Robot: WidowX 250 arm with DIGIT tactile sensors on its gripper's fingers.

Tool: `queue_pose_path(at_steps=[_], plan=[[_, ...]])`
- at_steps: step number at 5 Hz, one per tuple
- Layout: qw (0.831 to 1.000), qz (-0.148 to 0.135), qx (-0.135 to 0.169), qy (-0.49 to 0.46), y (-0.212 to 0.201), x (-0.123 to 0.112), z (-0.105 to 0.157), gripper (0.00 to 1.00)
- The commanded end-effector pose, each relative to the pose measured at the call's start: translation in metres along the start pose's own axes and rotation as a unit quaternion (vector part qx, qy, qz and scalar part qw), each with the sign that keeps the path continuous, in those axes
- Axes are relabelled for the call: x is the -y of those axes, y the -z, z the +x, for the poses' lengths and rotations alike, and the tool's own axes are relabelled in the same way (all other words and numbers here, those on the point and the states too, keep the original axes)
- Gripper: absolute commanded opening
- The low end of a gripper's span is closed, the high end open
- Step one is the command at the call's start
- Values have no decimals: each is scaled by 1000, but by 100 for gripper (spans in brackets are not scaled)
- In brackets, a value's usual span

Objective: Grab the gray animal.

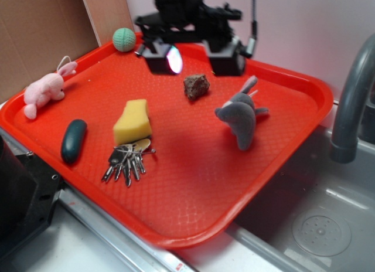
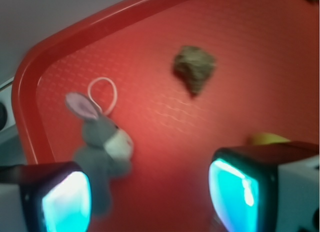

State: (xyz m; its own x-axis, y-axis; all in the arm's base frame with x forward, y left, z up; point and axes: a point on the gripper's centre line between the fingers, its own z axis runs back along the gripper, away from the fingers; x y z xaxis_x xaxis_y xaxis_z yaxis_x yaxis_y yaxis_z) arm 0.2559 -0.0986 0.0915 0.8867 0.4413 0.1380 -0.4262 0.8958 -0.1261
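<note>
Gripper (image 1: 193,60) wide open, empty, hovering over far side of red plastic tray (image 1: 193,184). Small gray plush animal (image 1: 241,121) lies right of brown rock-like lump (image 1: 196,86), untouched.

You see tool (image 2: 150,192) jaws spread, empty | gray animal (image 2: 102,152) beside left finger (image 2: 57,199), on red tray (image 2: 150,117) | white loop (image 2: 102,94) by its ear | brown lump (image 2: 194,68) apart, upper middle

The red tray (image 1: 281,149) carries the gray animal (image 1: 241,118), brown rock (image 1: 196,86), yellow sponge (image 1: 132,122), keys (image 1: 128,160), dark oval object (image 1: 74,140), pink bunny (image 1: 45,88) and green ball (image 1: 124,39).
</note>
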Motion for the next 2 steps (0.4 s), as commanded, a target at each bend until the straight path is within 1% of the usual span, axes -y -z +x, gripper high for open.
queue_pose_path(at_steps=[1, 2], plan=[[1000, -2, -17, 17, 38, 18, 32, 100], [999, 7, -45, 16, 49, 12, 25, 0]])
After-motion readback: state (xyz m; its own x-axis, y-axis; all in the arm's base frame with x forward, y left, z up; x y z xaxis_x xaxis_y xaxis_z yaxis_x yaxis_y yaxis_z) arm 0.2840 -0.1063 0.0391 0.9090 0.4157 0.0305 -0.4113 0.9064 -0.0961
